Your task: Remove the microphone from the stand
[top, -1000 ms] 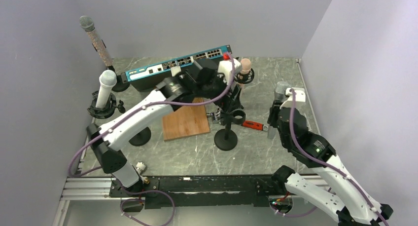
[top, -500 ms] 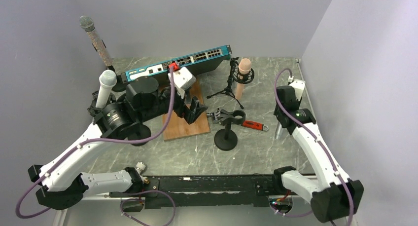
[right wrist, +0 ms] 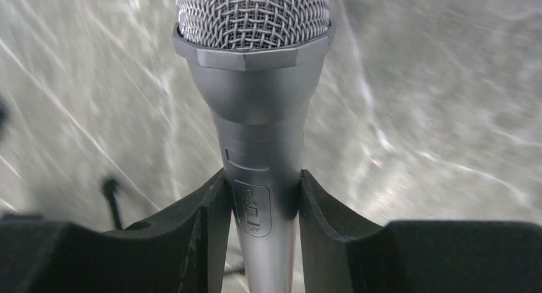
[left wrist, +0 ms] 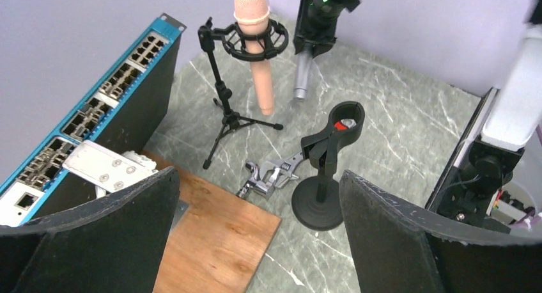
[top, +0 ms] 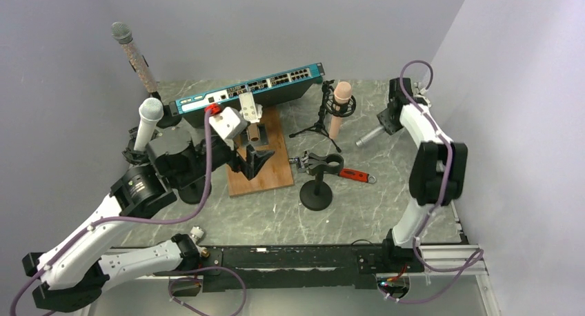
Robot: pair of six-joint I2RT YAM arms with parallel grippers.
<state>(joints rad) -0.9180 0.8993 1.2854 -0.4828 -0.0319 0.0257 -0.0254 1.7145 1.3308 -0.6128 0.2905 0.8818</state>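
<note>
Grey marble table (top: 359, 209), lilac walls (top: 290, 26); right hand (top: 387, 118) clamps microphone (right wrist: 255, 114).

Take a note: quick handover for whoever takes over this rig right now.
Right gripper: shut on the silver microphone, held up at the far right.
Left gripper: open, holding nothing, above the wooden board.
Black stand: clip empty, so the removal looks done.
Right: probably set the microphone down and release.
</note>
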